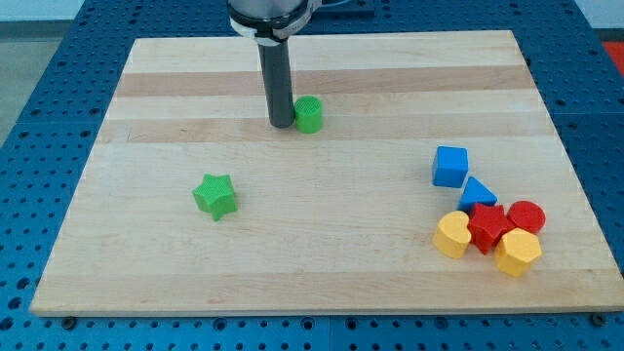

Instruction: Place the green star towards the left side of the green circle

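Note:
The green star (214, 195) lies on the wooden board (322, 244), left of centre. The green circle (308, 114) stands up and to the right of the star, near the board's top middle. My tip (281, 124) is at the lower end of the dark rod, just left of the green circle, almost touching it. The star is well below and to the left of my tip.
A cluster of blocks sits at the right: a blue cube (449, 166), a blue triangle (477, 193), a red star (487, 227), a red cylinder (526, 216), a yellow block (451, 234) and a yellow hexagon (518, 253). Blue pegboard surrounds the board.

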You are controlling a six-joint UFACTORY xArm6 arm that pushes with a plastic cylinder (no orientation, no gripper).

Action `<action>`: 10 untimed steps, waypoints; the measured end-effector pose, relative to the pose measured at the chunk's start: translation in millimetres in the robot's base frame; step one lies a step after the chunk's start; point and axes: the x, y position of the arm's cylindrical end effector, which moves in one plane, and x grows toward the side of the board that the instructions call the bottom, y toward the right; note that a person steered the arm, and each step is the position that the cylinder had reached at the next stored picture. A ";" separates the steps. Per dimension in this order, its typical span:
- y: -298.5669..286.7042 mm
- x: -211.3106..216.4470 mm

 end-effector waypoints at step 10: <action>-85.5 83.4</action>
